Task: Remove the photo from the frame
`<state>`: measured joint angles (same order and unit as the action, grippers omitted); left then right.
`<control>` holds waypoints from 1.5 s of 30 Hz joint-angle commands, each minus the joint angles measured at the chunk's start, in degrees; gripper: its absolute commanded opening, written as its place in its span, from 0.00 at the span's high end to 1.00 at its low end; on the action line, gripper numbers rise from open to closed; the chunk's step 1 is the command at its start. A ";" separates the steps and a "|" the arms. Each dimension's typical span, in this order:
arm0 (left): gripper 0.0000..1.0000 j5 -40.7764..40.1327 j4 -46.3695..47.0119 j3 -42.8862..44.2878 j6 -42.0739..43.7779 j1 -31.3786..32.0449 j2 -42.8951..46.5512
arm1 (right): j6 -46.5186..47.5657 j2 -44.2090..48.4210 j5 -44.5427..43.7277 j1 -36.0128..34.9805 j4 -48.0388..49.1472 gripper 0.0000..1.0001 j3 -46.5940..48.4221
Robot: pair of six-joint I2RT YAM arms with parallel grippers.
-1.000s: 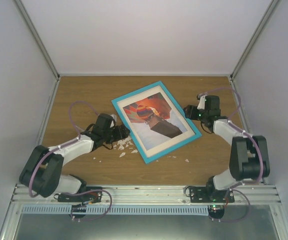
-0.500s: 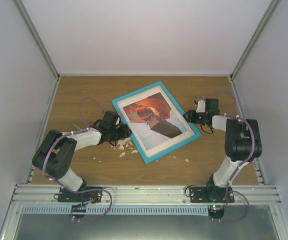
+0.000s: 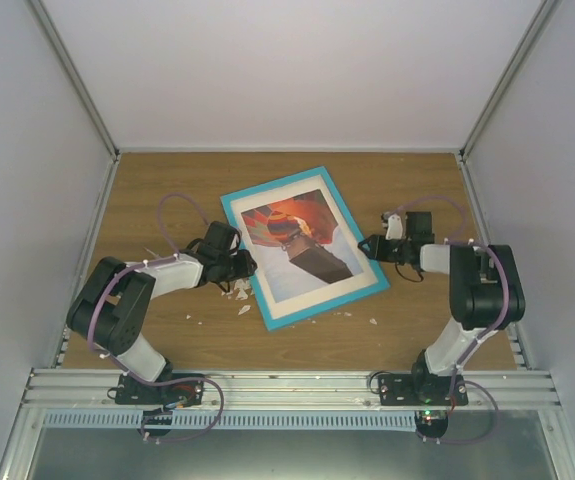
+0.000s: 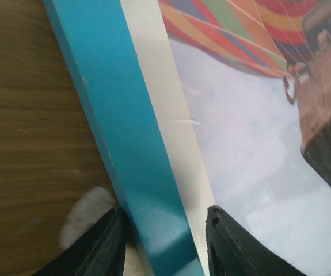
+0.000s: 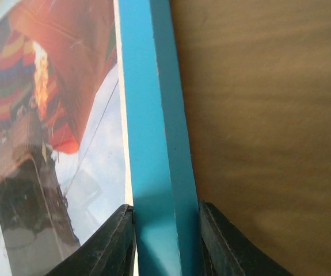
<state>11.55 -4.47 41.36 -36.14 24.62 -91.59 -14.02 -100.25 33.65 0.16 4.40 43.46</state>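
Note:
The turquoise frame (image 3: 229,214) lies face up and askew on the table, with the hot-air balloon photo (image 3: 297,240) inside it behind a cream mat. My left gripper (image 3: 246,264) is at the frame's left rim. In the left wrist view its jaws (image 4: 165,241) straddle the rim (image 4: 119,115), with a strip of mat showing beside the inner finger (image 4: 234,247). My right gripper (image 3: 367,246) is at the right rim. In the right wrist view it (image 5: 166,236) is shut on the rim (image 5: 151,115), with both fingers pressed against it. The photo (image 5: 67,115) lies to the left of that rim.
White crumbs (image 3: 243,294) lie on the wooden table (image 3: 167,190) by the left gripper, and one more piece (image 3: 372,321) lies near the frame's right corner. White walls enclose the table on three sides.
The frame has turned a little clockwise, its near corner shifting left. My right gripper moved nearer and slightly left with the rim. My left arm folded in earlier, and its gripper stays at the left rim.

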 commanded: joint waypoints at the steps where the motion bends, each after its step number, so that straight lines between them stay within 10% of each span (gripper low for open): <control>1: 0.60 -2.90 -1.41 0.96 2.50 -1.73 0.86 | -5.01 2.77 5.09 -5.41 -0.58 0.70 -6.01; 27: 0.35 -19.40 -12.14 -0.87 6.04 -6.06 8.02 | -9.52 9.58 -21.91 -27.66 -13.61 0.48 1.37; 45: 0.38 -20.17 -11.58 -1.47 6.88 -5.48 3.95 | -8.64 -1.01 -35.89 -31.42 -17.84 0.61 10.07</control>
<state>-7.86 -17.63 40.36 -29.89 18.39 -86.13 -22.83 -99.50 1.34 -30.17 -12.47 52.36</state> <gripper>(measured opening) 0.625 0.416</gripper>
